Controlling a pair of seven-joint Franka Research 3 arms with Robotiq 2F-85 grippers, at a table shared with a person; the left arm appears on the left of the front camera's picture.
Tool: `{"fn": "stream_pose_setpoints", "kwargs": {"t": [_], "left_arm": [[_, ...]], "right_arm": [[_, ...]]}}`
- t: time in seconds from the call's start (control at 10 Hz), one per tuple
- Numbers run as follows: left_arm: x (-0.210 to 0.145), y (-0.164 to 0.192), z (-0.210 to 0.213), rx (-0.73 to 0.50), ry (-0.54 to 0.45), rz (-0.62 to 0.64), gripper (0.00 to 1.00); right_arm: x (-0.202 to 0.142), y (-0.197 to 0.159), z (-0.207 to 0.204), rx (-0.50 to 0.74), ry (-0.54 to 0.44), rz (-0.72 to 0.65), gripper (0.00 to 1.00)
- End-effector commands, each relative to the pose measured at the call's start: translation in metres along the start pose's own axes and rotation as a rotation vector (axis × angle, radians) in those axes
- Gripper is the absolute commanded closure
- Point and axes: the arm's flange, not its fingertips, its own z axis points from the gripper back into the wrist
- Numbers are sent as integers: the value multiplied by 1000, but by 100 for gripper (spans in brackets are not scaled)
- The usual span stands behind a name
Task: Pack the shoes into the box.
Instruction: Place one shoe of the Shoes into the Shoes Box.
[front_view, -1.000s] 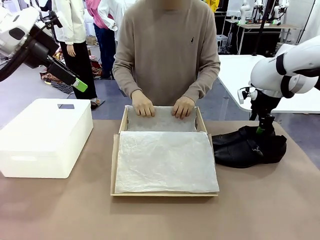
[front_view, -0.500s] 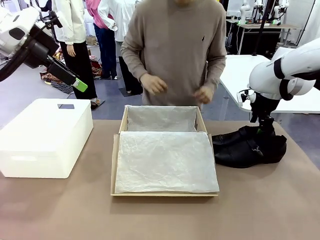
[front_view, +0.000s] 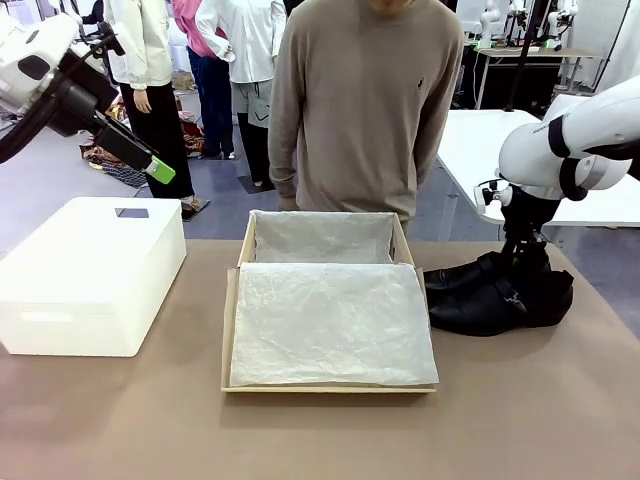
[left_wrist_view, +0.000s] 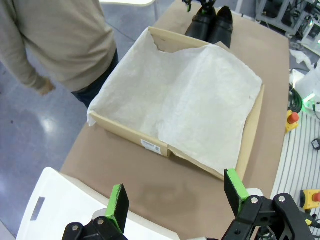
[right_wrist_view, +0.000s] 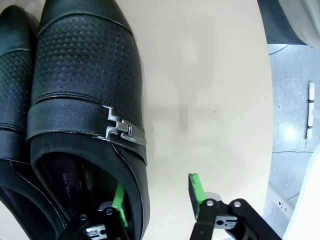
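The shoes (front_view: 490, 292), a glossy black pair, lie side by side on the table to the right of the box (front_view: 246, 240). The box is brown cardboard, open, and lined with white tissue paper (front_view: 330, 320). My right gripper (front_view: 524, 265) points down into the nearer shoe. In the right wrist view my right gripper (right_wrist_view: 156, 189) is open and straddles the side wall of the buckled shoe (right_wrist_view: 85, 85), one finger inside, the other outside and clear of the leather. My left gripper (front_view: 155, 168) hangs open, high at the left; in its wrist view the left gripper (left_wrist_view: 177, 192) looks down at the box (left_wrist_view: 150, 145).
A white plastic box (front_view: 90, 270) stands at the table's left. A person in a beige sweater (front_view: 365, 100) stands behind the cardboard box, hands down off the table. Bare brown tabletop (front_view: 320, 430) runs along the front edge. Other people stand farther back.
The person lifted both hands off the box's far rim, straightened up and shifted slightly right. My right gripper stays at the shoes. The left arm has not moved.
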Motion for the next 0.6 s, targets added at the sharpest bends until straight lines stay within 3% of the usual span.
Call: {"fn": "stream_pose_setpoints", "kwargs": {"t": [0.0, 0.5], "left_arm": [[0, 0, -1, 0, -22, 12, 0], [0, 0, -1, 0, -22, 12, 0]], "right_arm": [[3, -7, 5, 23, 35, -15, 100], [4, -6, 7, 29, 46, -6, 100]]}}
